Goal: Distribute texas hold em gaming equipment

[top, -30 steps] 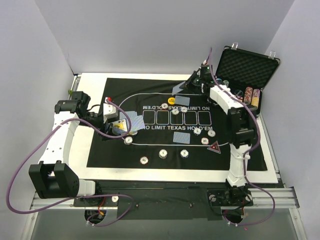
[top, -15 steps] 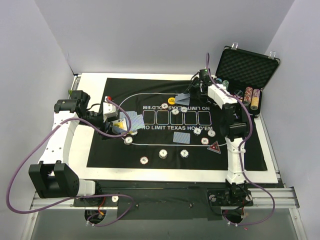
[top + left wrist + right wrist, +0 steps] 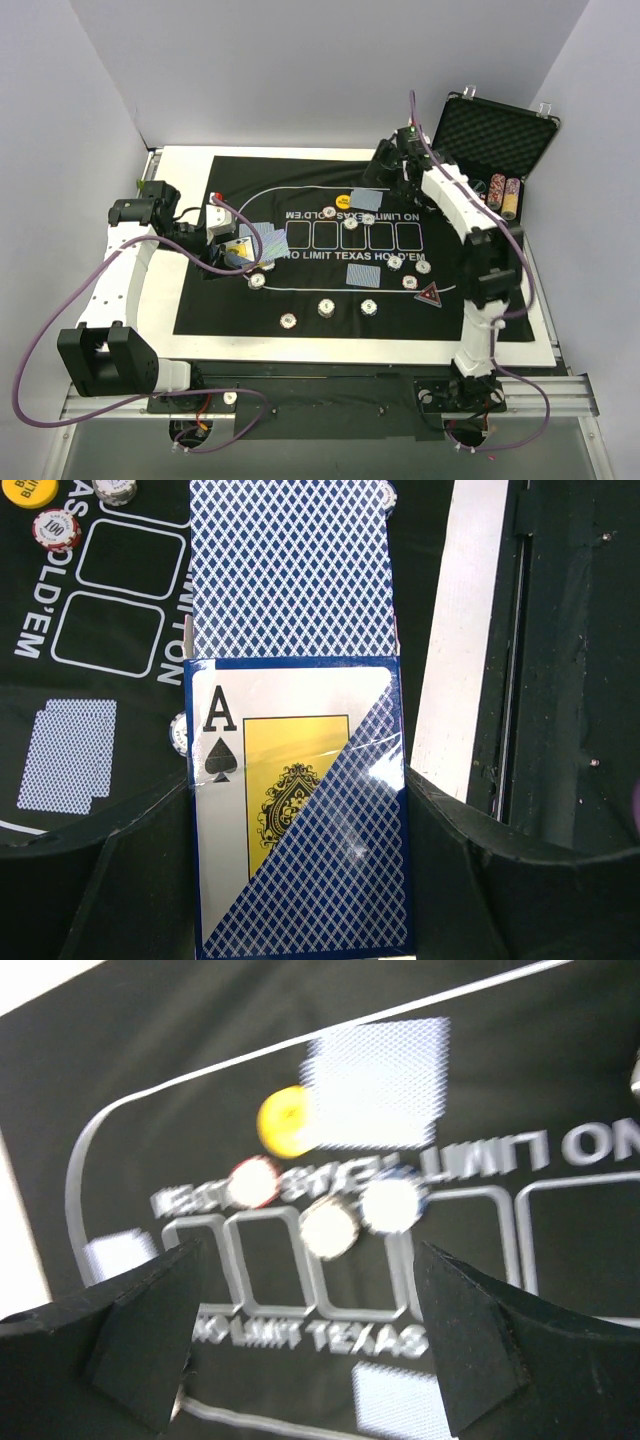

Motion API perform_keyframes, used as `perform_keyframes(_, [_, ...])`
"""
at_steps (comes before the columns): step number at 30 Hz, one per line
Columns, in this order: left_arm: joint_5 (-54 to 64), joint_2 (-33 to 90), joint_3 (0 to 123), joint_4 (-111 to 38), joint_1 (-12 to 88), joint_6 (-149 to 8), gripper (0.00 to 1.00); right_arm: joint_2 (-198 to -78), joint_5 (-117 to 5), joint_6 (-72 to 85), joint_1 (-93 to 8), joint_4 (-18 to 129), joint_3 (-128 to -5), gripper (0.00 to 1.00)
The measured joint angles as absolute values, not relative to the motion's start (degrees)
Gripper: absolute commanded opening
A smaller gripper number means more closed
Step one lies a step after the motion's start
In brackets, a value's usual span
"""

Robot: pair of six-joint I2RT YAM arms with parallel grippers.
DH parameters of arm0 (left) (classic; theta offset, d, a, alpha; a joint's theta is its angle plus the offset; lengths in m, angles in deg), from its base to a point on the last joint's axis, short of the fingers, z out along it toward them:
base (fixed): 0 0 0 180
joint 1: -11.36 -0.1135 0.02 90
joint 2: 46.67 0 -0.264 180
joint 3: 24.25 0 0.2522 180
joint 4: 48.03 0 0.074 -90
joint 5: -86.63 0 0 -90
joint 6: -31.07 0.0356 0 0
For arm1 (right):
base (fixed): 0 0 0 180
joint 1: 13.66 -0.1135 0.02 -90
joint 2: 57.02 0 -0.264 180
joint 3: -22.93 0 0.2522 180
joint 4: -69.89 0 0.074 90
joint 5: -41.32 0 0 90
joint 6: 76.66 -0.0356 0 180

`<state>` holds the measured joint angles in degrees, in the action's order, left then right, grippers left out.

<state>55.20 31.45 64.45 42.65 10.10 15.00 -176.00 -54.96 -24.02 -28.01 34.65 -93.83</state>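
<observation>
Hovering over the upper right of the black mat [image 3: 230, 300] in the overhead view, the right gripper [image 3: 386, 166] is hanging with its jaws spread wide and nothing between them. The wrist view is blurry, but the gap is clearly bare. Just below it in the frame, a blue-backed card [image 3: 368, 198] is lying flat on the mat right next to the yellow disc [image 3: 345, 197]. A few poker chips [image 3: 351, 222] are sitting close by along the printed boxes. Over at the left edge of the mat, the left gripper [image 3: 236, 252] is pointing in toward the middle with its jaws clenched on a card deck [image 3: 300, 810]. In its wrist view you're looking at the ace of spades on the pack, with one blue-backed sheet poking out the top end. A second loose card [image 3: 363, 275] is resting lower centre on the mat. More chips are scattering along the bottom curve of the white outline, and the red triangle marker [image 3: 430, 294] is sitting at the lower right of that curve. The open case [image 3: 495, 130] is standing off the mat in the upper right corner of the table [image 3: 300, 352], with the chip columns [image 3: 505, 192] lined up inside it.
</observation>
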Motion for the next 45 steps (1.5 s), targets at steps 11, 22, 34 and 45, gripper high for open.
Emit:
perform_keyframes(11, [55.2,31.3,64.4,42.7,10.1,14.8,0.0,-145.3,-70.1,-26.0,-49.1,44.2,-80.8,0.98])
perform_keyframes(22, [55.2,31.3,64.4,42.7,10.1,14.8,0.0,-153.7,-74.6,-27.3,-57.6,45.1,-77.0,0.98])
perform_keyframes(34, [55.1,31.3,64.4,42.7,10.1,14.8,0.0,-154.4,-76.4,-31.0,-60.3,50.0,-73.7,0.45])
perform_keyframes(45, [54.2,31.3,64.4,42.7,10.0,14.5,0.0,-151.2,-76.6,-33.3,-59.8,52.5,-69.3,0.39])
